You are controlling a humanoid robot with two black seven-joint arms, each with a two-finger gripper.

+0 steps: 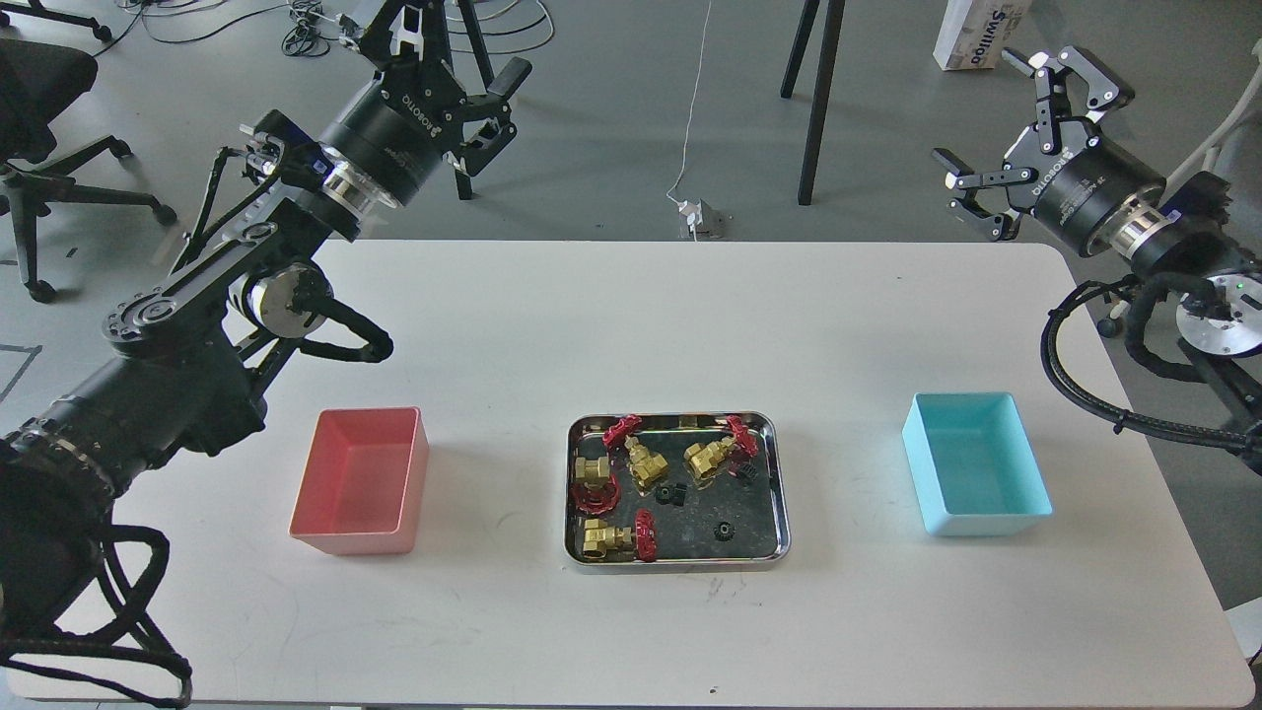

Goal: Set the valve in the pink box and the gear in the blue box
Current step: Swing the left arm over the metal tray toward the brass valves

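Brass valves [631,488] four, gears [725,532] four.

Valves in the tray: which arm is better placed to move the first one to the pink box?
Probably left. The pink box sits on the left gripper side of the steel tray, and most valves cluster in the tray's left half. Both grippers hover open; the right gripper is nearer the blue box.

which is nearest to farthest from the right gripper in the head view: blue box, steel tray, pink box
From the right gripper:
1. Light cyan-blue plastic box, on the table's right side.
2. Shiny steel tray, at the centre.
3. Salmon-pink plastic box, far left.
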